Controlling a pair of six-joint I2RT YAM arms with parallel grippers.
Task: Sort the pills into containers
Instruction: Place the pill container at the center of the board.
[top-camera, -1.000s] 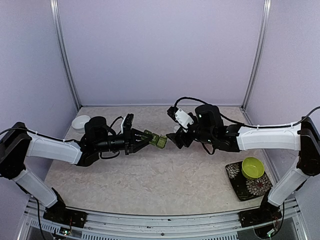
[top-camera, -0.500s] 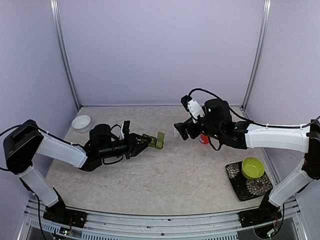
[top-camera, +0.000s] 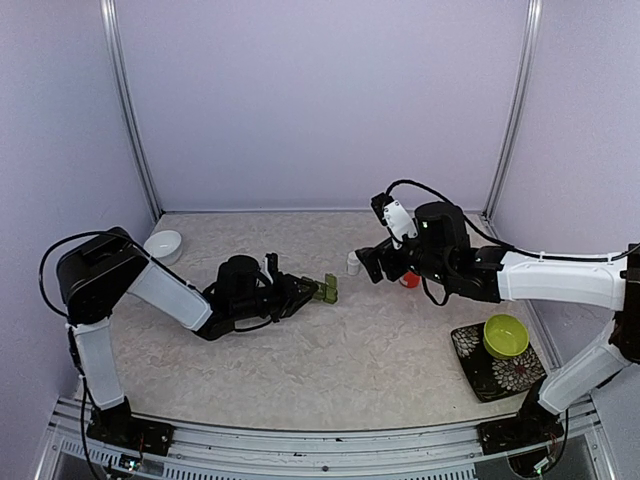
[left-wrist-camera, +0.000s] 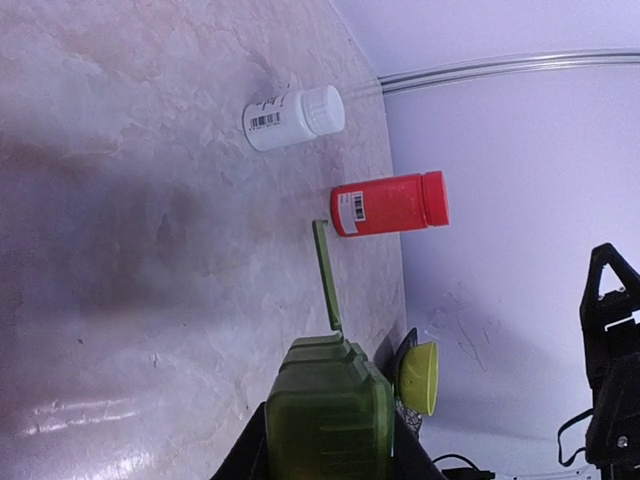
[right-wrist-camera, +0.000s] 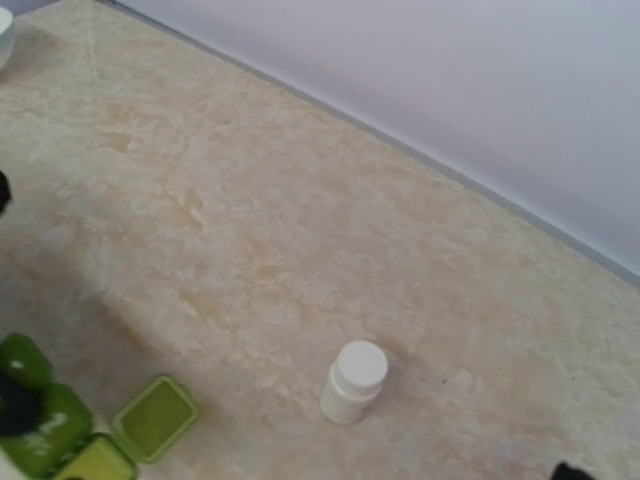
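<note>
The pill box (top-camera: 323, 291) sits a little left of the middle of the table (top-camera: 330, 360), pinched at its near-left end by the left tool (top-camera: 306, 292), whose fingers (left-wrist-camera: 256, 452) press on either side of it. It is a small oblong case of translucent dark green plastic, with square compartments in a row and ridges marking where one ends and the next begins. The lid (left-wrist-camera: 323, 275) of the end compartment, farthest from the tool, is flipped open and sticks out as a thin flat square (seen edge-on from the left wrist, it is only a slim green strip). From the right wrist that lid (right-wrist-camera: 155, 417) looks a lighter, yellower green than the closed compartments. The box is low over the table, but whether it rests on the surface cannot be told.

To its right and a little farther back stands a white bottle (top-camera: 353, 263) with a white cap, and to the right of that a red-orange bottle (top-camera: 409, 280). The right tool (top-camera: 368, 265) hangs just beside the white bottle; its fingers are spread wide.
</note>
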